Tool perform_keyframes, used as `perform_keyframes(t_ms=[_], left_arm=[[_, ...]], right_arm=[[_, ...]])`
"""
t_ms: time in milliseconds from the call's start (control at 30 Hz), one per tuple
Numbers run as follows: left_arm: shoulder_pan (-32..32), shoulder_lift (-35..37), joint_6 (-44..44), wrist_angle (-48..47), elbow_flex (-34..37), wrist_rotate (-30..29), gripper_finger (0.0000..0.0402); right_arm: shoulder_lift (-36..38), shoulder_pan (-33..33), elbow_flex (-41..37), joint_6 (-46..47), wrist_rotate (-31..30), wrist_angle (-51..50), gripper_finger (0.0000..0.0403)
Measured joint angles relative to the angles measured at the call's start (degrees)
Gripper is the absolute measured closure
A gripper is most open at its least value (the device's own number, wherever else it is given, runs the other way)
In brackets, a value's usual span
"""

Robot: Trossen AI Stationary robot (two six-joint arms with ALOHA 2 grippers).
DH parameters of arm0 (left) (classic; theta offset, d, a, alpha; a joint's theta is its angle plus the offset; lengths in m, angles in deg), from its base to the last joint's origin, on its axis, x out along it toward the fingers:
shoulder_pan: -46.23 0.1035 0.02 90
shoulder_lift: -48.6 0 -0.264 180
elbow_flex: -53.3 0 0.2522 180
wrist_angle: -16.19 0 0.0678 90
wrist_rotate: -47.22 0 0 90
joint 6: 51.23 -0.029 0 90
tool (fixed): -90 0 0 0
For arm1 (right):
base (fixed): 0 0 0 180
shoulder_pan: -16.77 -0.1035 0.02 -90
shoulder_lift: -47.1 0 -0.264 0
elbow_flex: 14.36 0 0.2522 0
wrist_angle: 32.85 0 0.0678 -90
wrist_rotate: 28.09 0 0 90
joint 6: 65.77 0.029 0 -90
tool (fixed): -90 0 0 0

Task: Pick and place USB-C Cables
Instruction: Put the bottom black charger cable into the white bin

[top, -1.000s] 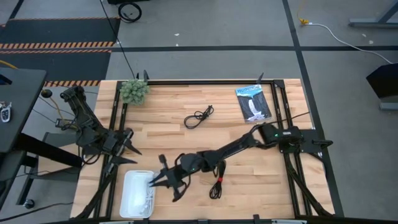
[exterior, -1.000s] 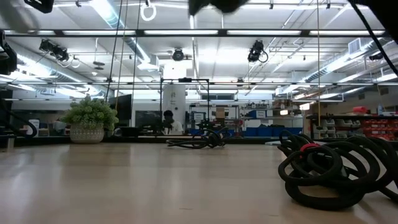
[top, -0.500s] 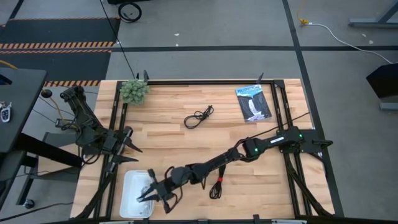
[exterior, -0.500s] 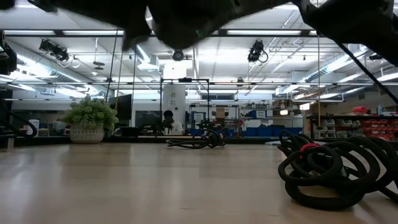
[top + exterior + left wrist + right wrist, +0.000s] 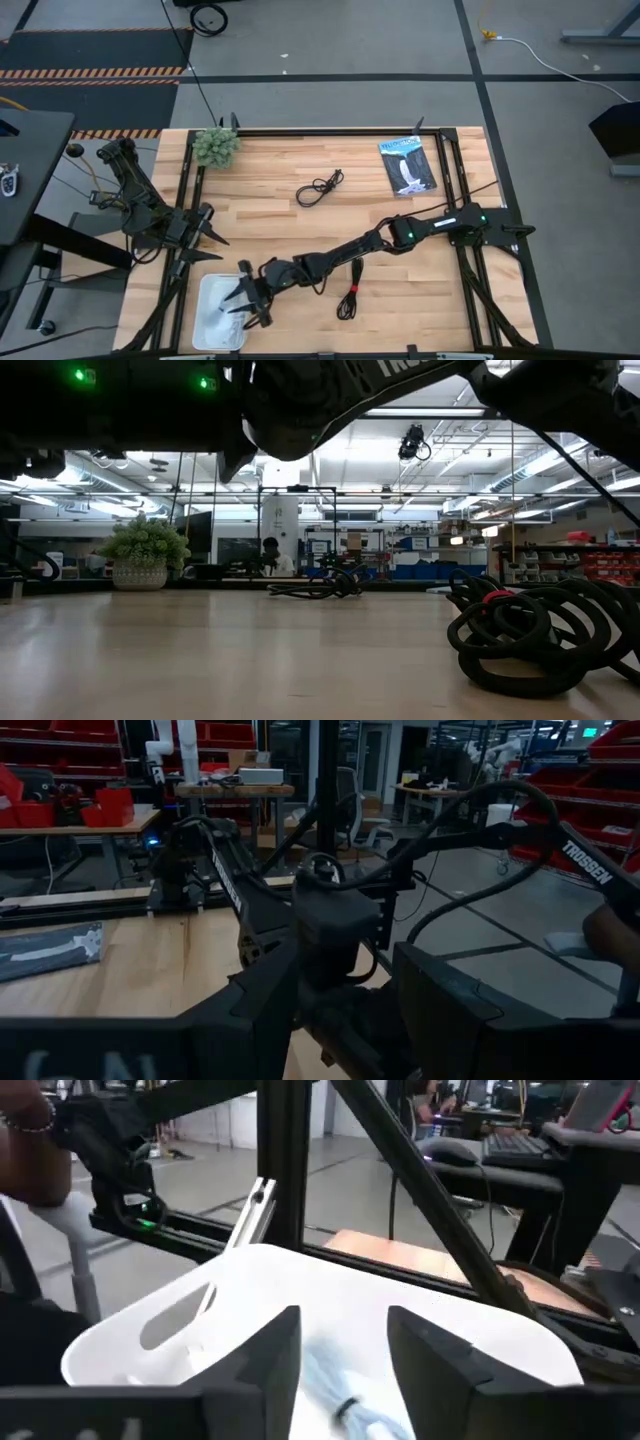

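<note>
My right arm reaches from its base on the right side diagonally across the tabletop toward the near left corner, stretched long and low with the elbow only slightly bent. Its right end effector (image 5: 243, 300) sits at the far end of that reach, and in the right wrist view the two dark fingers (image 5: 265, 1355) stand apart with a clear gap between them, nothing held. My left arm waits folded by the left edge, its left end effector (image 5: 207, 232) pointing inward over the rim, fingers parted.
</note>
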Motion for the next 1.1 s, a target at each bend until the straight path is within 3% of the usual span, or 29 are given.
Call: perform_keyframes(t_ms=[133, 500, 833, 967, 1100], left_arm=[[0.00, 0.01, 0.00, 0.02, 0.00, 0.00, 0.0230], [0.00, -0.01, 0.09, -0.18, 0.02, 0.02, 0.0230], [0.00, -0.01, 5.13, -2.46, 0.04, 0.11, 0.0230], [0.00, -0.03, 7.47, -3.70, 0.04, 0.11, 0.0230], [0.00, -0.01, 7.63, -3.97, 0.04, 0.09, 0.0230]], right_arm=[[2.38, -0.14, -0.01, -2.52, -2.04, -5.47, 0.0231], [15.28, 0.39, 0.11, -5.08, -17.17, -34.81, 0.0230], [21.58, 1.21, 0.09, -0.53, -38.34, -65.47, 0.0231], [21.70, 1.91, 0.00, 6.80, -38.90, -75.17, 0.0231], [21.85, 1.46, 0.00, 15.08, -32.53, -83.26, 0.0231]])
